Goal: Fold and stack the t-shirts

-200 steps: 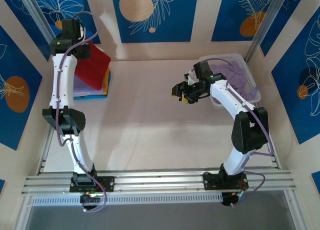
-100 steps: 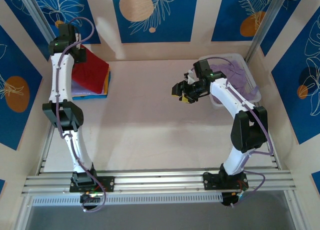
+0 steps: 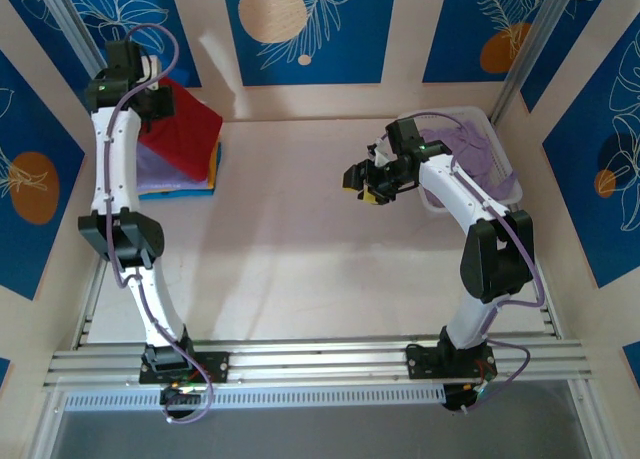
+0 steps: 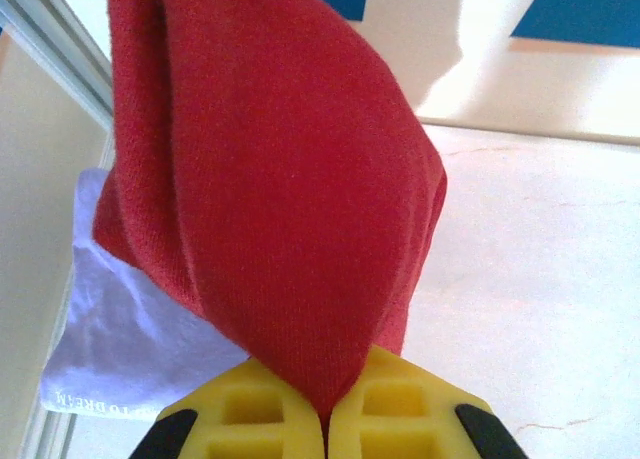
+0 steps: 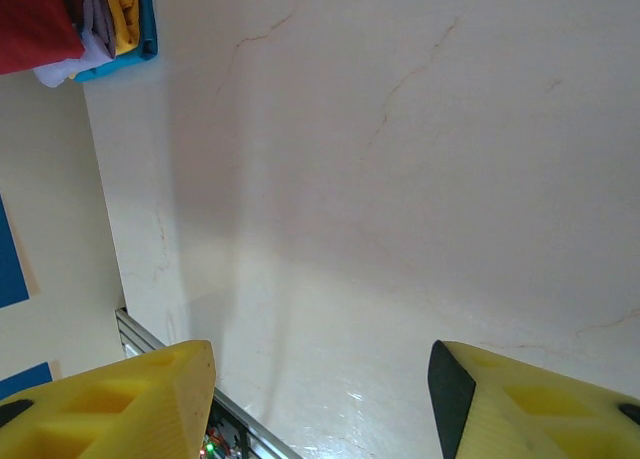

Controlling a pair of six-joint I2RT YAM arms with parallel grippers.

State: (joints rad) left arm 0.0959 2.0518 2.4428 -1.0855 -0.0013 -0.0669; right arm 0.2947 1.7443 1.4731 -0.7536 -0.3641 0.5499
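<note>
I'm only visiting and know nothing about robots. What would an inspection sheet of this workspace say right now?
Surface: pale, smooth table.
Job's things: dark red t-shirt hanging over a stack of lavender, orange-yellow and blue shirts at the far left; lavender t-shirts bunched in a white basket at the far right.
Clutter: nothing seen.
End effectors: left end effector shut on the dark red t-shirt; right end effector open, holding nothing, above the table.
Cables: purple cables run along both arms.
Surroundings: blue panels with leaf prints on the walls; metal rail at the near edge.
</note>
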